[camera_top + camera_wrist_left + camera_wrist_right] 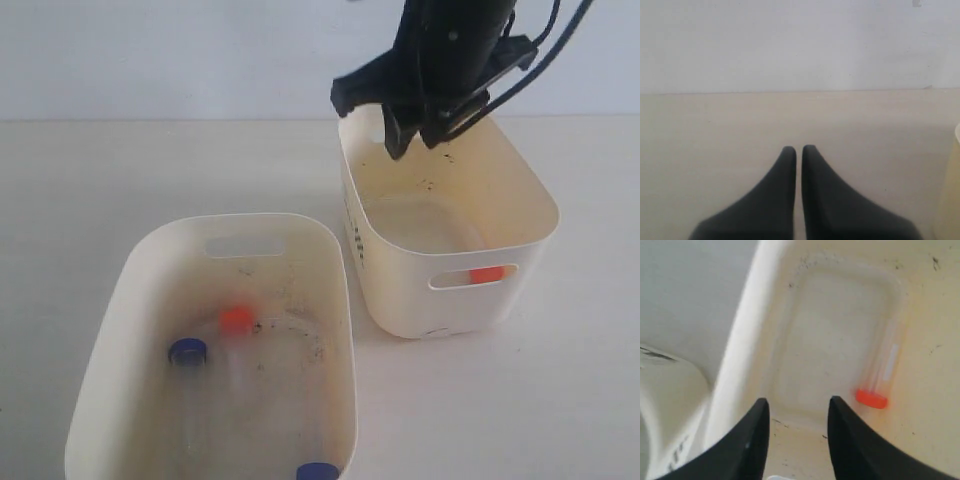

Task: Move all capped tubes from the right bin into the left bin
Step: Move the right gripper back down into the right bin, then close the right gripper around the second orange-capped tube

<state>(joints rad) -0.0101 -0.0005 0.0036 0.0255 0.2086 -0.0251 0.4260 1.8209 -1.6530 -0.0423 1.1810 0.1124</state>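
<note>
left gripper (798, 150): tips basically pressed together, nothing in them, hanging over bare table (715, 120)
left bin (115, 340): three capped tubes inside. A blue-capped tube (187, 352), an orange-capped tube (236, 320) just beside it, and a second blue-capped tube (317, 470) at the near corner
right bin (520, 200): a lone orange tube (883, 372) flat on the floor along one wall, cap peeking through the slot handle (450, 280)
right gripper (799, 401): over the right bin, jaws partway apart, empty

The left bin (112, 330) holds a blue-capped tube (187, 352), an orange-capped tube (236, 320) and, at its near edge, another blue cap (317, 470). An orange cap (487, 274) shows through the slot handle of the right bin (400, 290). The dark right gripper (412, 140) hangs over that bin's far end.
</note>
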